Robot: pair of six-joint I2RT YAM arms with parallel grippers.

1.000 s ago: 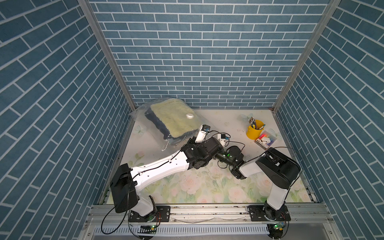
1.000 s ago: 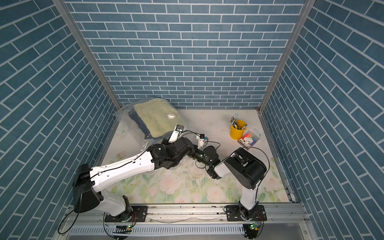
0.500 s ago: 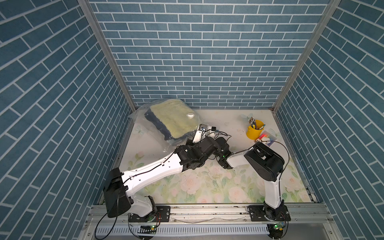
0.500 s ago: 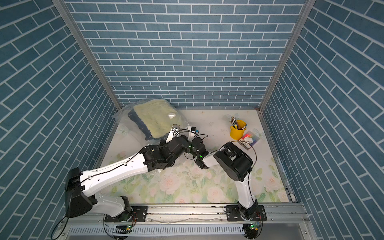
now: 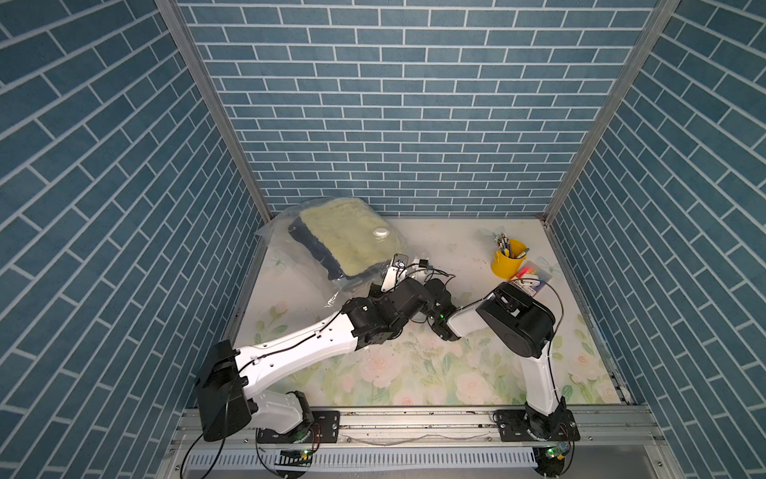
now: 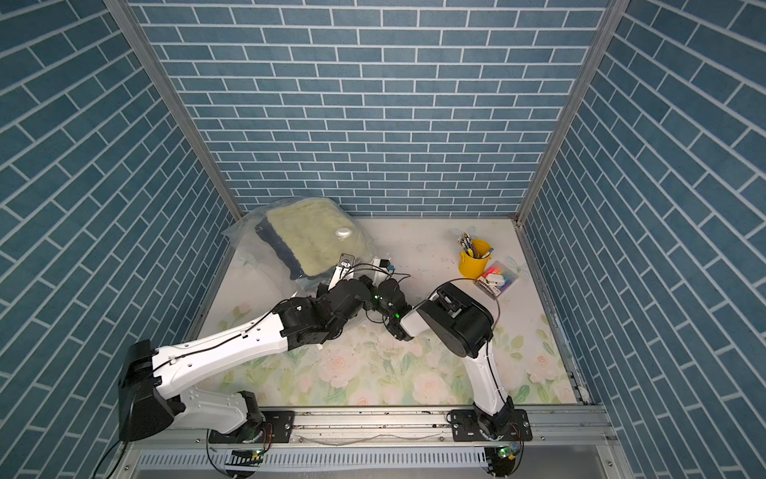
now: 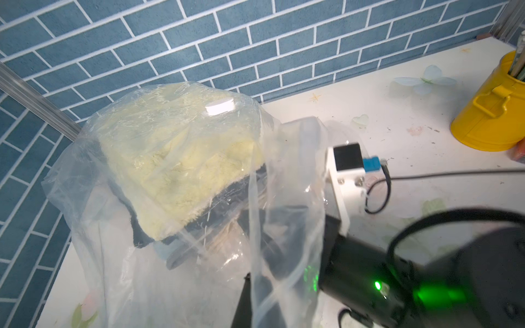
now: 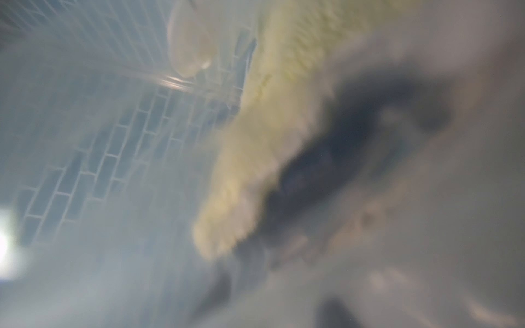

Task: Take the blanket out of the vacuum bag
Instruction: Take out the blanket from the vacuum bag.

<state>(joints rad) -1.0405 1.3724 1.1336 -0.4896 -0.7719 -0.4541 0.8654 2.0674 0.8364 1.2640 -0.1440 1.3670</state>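
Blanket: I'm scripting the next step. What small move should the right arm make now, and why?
Probably ease the right arm deeper toward the blanket's near corner: it lies inside the bag, whose mouth the left gripper seems to hold up.

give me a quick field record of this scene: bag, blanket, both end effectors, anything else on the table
vacuum bag: clear, crinkled, far left corner of the table, mouth toward the arms
blanket: folded, yellow over navy, inside the bag
valve cap: white, round, on the bag's top face
left end effector: shut, apparently pinching the plastic at the bag's mouth
right end effector: behind the bag plastic near the blanket; part open
yellow pail: far right, slim tools inside
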